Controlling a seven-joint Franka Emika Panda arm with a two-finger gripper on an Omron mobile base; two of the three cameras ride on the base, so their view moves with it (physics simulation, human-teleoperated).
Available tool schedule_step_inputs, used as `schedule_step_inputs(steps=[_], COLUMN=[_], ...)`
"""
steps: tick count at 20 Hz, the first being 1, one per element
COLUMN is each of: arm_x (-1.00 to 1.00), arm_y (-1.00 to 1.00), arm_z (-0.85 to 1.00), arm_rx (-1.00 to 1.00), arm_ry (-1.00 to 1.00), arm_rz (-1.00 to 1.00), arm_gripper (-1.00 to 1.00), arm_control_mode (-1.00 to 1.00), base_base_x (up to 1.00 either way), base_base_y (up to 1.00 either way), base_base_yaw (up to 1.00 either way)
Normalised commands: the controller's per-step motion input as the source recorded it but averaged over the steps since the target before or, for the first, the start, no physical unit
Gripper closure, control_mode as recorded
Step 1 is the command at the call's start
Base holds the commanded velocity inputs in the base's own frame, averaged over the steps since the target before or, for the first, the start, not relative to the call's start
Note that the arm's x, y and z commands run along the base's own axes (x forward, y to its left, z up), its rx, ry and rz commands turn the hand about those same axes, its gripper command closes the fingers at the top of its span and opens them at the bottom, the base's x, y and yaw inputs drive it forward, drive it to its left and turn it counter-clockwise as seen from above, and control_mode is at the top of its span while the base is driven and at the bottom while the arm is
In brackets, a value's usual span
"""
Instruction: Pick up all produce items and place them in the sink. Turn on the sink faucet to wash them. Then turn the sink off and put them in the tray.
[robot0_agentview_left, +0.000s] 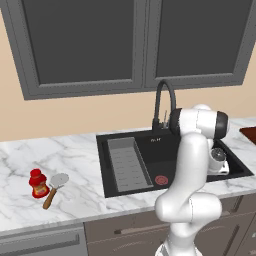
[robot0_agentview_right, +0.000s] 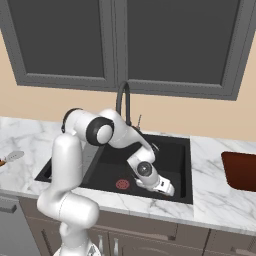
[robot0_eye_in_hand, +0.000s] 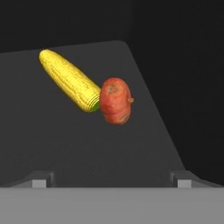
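The big black sink (robot0_agentview_left: 112, 167) is set into the white marble counter (robot0_agentview_left: 75, 160). Inside it, on the left, lies a grey ribbed rack (robot0_agentview_left: 127, 165), and a round red drain (robot0_agentview_left: 161, 179) sits near the front of the floor. In the hand view, two foods lie on the dark sink floor: a yellow corn cob (robot0_eye_in_hand: 70, 80) and a smaller orange-red vegetable (robot0_eye_in_hand: 115, 100). They look like they touch, or are just beside each other, where the corn's green end meets the vegetable. In that view the corn lies slanted, with its yellow tip up and to the left and its green end down and to the right. The vegetable is short and fat, and its long side runs up and down in that view. The gripper (robot0_eye_in_hand: 112, 179) hangs low inside the right part of the sink, just above the floor and near the two foods. Its two light grey finger tips (robot0_eye_in_hand: 41, 179) stand far apart. Nothing is between them, and they touch nothing. The tall black faucet (robot0_agentview_left: 162, 102) curves up behind the sink. A dark red-brown tray (robot0_agentview_right: 241, 171) rests on the counter to the right of the sink. Far to the left on the counter stand a small red bottle (robot0_agentview_left: 38, 183) and a pizza cutter (robot0_agentview_left: 55, 187) with a wooden handle, just beside each other.
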Motion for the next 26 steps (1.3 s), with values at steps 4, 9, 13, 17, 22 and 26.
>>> schedule_step_inputs(steps=[4,9,13,17,22,26], arm_x=[0.09,0.14,0.10,0.13,0.18,0.22], arm_y=[-0.12,-0.03,-0.03,-0.04,-0.04,-0.04], arm_z=[0.17,0.09,0.00,0.00,0.00,-0.05], arm_rx=[0.00,0.00,0.00,0.00,0.00,0.00], arm_ry=[0.00,0.00,0.00,0.00,0.01,0.01], arm_rz=[0.00,0.00,0.00,0.00,0.00,0.00], arm_gripper=[-1.00,-1.00,-1.00,-1.00,-1.00,-1.00], arm_control_mode=[-1.00,-1.00,-1.00,-1.00,-1.00,-1.00], base_base_x=[0.00,0.00,0.00,0.00,0.00,0.00], base_base_y=[0.00,0.00,0.00,0.00,0.00,0.00], base_base_yaw=[0.00,0.00,0.00,0.00,0.00,0.00])
